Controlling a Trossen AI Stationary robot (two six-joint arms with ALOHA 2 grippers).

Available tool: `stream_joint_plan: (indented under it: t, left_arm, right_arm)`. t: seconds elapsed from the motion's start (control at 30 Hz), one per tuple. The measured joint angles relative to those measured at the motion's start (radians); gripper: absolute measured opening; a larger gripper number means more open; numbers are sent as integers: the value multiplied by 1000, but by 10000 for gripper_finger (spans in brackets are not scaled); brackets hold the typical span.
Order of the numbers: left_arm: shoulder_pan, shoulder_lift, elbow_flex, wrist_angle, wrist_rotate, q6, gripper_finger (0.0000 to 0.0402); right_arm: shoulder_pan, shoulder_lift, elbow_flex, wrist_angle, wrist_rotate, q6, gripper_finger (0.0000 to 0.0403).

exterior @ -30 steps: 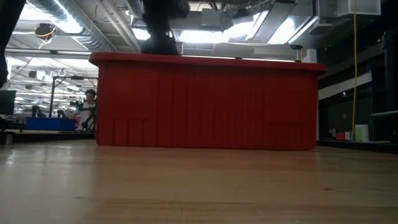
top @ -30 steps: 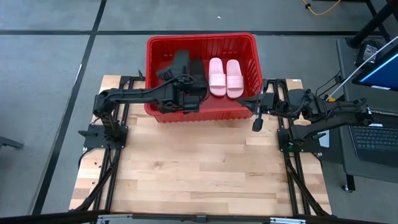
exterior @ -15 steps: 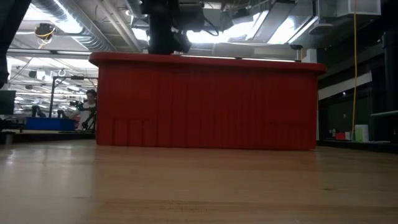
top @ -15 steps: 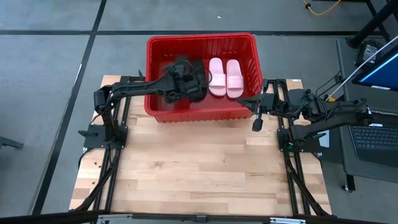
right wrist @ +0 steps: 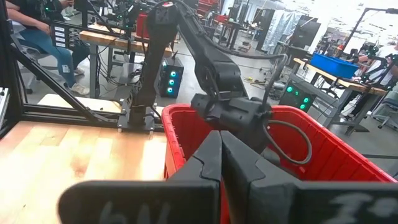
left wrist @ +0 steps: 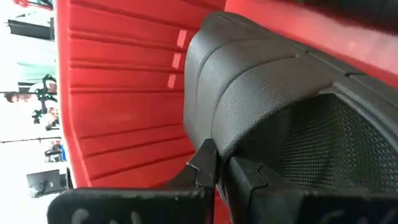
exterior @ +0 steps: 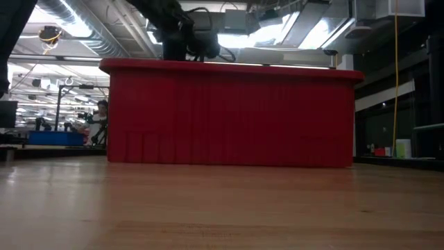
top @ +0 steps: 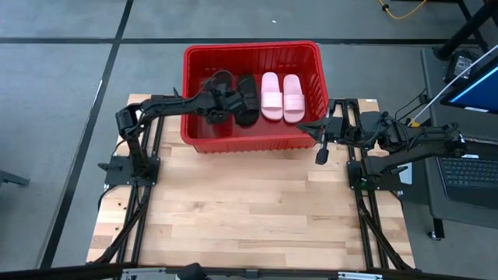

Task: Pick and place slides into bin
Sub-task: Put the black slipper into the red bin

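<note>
The red bin point(top: 311, 78) stands at the table's far edge. Two pale pink slides point(top: 282, 97) lie side by side in its right half, with a black slide point(top: 247, 99) to their left. My left gripper point(top: 226, 101) reaches into the bin's left half, shut on a second black slide point(left wrist: 267, 81). In the low view only the left arm's wrist point(exterior: 184, 35) shows above the bin's rim. My right gripper point(top: 319, 134) waits shut beside the bin's near right corner, holding nothing. My left gripper pinches the black slide's edge point(left wrist: 208, 149) beside the ribbed strap, between its two fingers. The fingers slant down into the bin from the table's left. The slide is tilted inside the bin's walls; I cannot tell whether it touches the floor.
The bin's near wall point(exterior: 229, 114) rises between the bare wooden tabletop point(top: 249, 210) and the slides. The arms' black frames run along both table sides. A laptop point(top: 471, 171) sits beyond the right edge.
My left gripper has swung from the bin's near wall toward the far edge and sunk lower into the bin, turning as it went. The black slide has gone with it, down among the walls beside the other black slide.
</note>
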Motion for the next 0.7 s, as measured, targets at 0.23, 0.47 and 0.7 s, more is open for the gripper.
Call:
stream_joint_plan:
  t: [0.23,0.47,0.7]
  left_arm:
    - [31,0,-52,128,13,65,8]
    - [71,5,-70,177,92,79,8]
    - [111,15,-70,210,109,79,8]
  right_arm:
    - [0,0,0,1,0,0,7]
    - [0,0,0,1,0,2,7]
    - [0,0,0,1,0,26,7]
